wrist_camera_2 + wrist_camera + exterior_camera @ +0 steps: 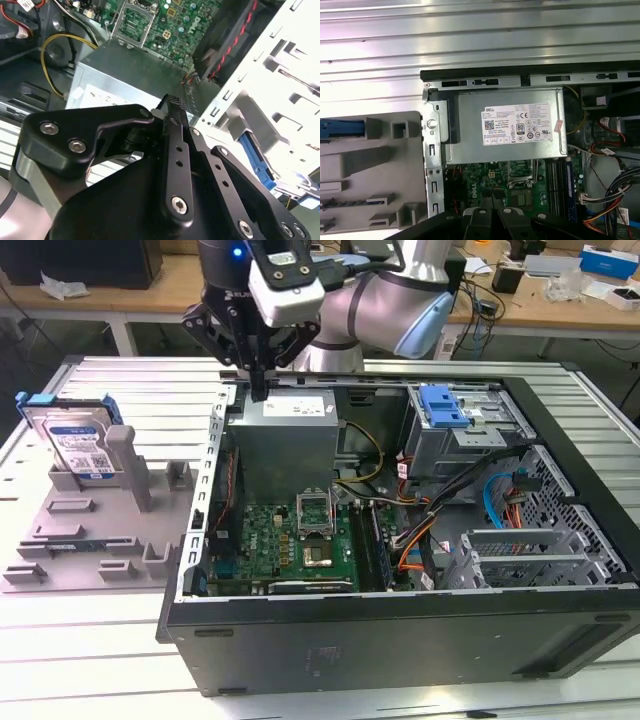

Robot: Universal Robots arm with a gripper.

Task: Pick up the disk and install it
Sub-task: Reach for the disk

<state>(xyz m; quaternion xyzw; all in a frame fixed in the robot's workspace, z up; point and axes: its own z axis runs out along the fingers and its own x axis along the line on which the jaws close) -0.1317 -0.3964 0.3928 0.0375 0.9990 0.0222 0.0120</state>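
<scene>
Pale ribbed metal forms the surface [120,380] that carries an open computer case [400,630], with cluttered workbenches behind it. At the far end of the case, the fingers [258,380] point straight down, pressed together at their tips and gripping nothing; the second wrist view shows the fingers [175,150] meeting at a knurled tip. They hang just above the grey power-supply box [285,430], which the first wrist view shows as the power-supply box [505,125] with its white label facing up. Below that box lies the green motherboard [290,540]. The silver arm [390,310] reaches in from behind the case. Outside the case, toward the exterior view's left, a grey fixture [90,540] lies on the surface, and the disk [80,445] stands tilted in it, label showing and blue bracket around its edge, well apart from the fingers.
</scene>
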